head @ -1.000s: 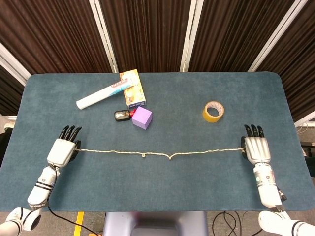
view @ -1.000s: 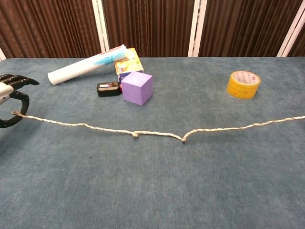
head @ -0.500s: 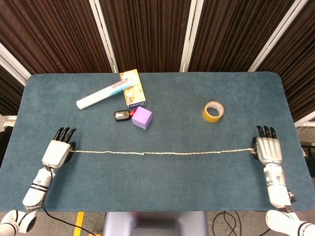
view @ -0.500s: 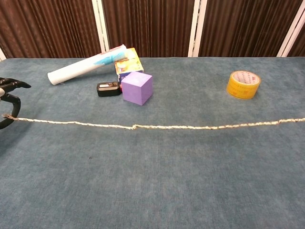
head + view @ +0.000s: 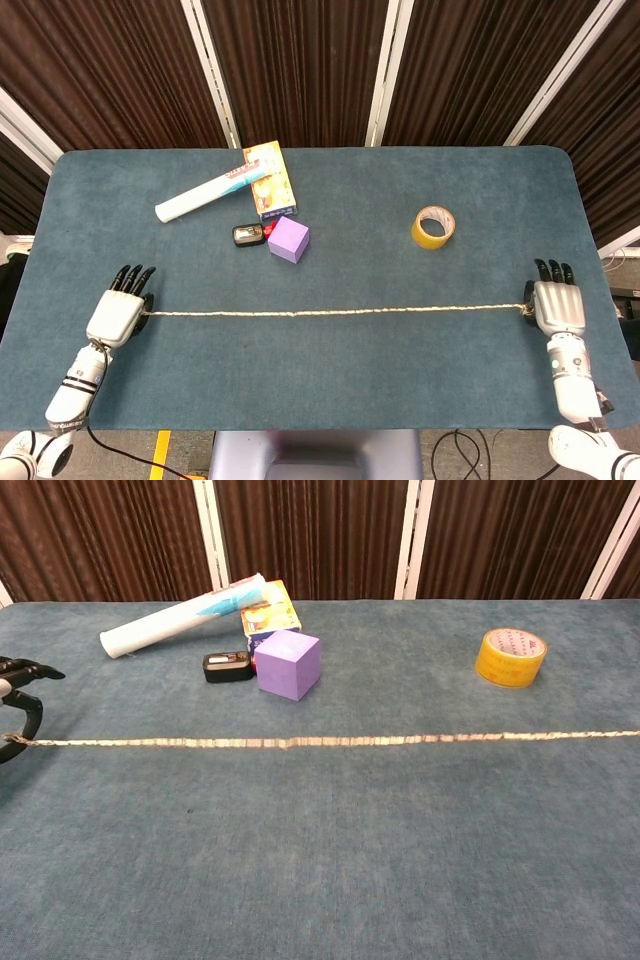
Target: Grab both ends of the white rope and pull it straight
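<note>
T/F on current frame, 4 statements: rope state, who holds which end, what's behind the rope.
1. The white rope runs in a nearly straight line across the table. True.
2. Only the left hand holds a rope end. False: the right hand holds the other end too.
3. The purple cube sits on the rope. False: it lies behind the rope, apart from it.
4. The yellow tape roll lies behind the rope, toward the right hand. True.
</note>
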